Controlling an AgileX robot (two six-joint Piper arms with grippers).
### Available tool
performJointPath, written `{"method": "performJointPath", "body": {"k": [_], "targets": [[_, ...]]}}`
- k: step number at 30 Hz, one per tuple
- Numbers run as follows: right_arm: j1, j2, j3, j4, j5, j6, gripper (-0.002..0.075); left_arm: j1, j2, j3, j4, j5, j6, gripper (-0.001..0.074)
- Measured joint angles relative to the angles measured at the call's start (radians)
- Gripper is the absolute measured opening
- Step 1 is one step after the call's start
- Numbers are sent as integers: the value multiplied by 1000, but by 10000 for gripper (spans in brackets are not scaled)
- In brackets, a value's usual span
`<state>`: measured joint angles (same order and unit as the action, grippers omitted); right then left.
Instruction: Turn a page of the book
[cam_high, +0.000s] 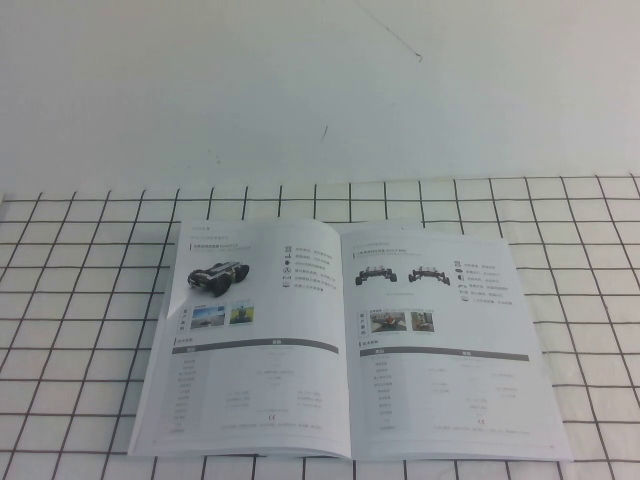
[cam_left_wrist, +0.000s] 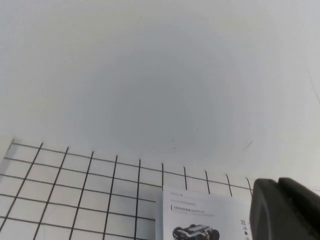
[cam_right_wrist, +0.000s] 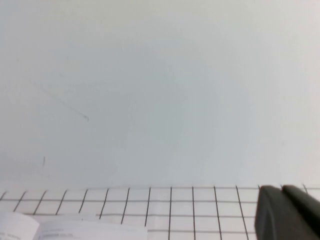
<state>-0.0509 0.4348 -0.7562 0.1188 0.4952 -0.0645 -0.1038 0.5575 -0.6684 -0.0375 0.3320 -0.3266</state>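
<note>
The book (cam_high: 345, 345) lies open and flat on the grid cloth in the high view. Its right leaf, the page (cam_high: 445, 350), shows two black wheeled robots at the top. The left leaf (cam_high: 250, 350) shows a single tilted dark robot. Neither arm shows in the high view. In the left wrist view my left gripper (cam_left_wrist: 278, 181) is shut and empty, held high and short of the book. In the right wrist view my right gripper (cam_right_wrist: 281, 188) is shut and empty, over the grid cloth, with a far corner of the book (cam_right_wrist: 75, 231) off to one side.
The white cloth with a black grid (cam_high: 80, 330) covers the table's near half. A plain white surface (cam_high: 320, 90) lies beyond it, with a few thin dark marks (cam_high: 323, 131).
</note>
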Motion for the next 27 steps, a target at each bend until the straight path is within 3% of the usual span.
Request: {"method": "performJointPath", "body": {"k": [15,27], "targets": [[0,18,1,65,80,5,-2,-4,159,0,-388,75,62,-3],[61,177,1,179,173,-128,-2,-4,405,0,-802,294,691,-3]]}}
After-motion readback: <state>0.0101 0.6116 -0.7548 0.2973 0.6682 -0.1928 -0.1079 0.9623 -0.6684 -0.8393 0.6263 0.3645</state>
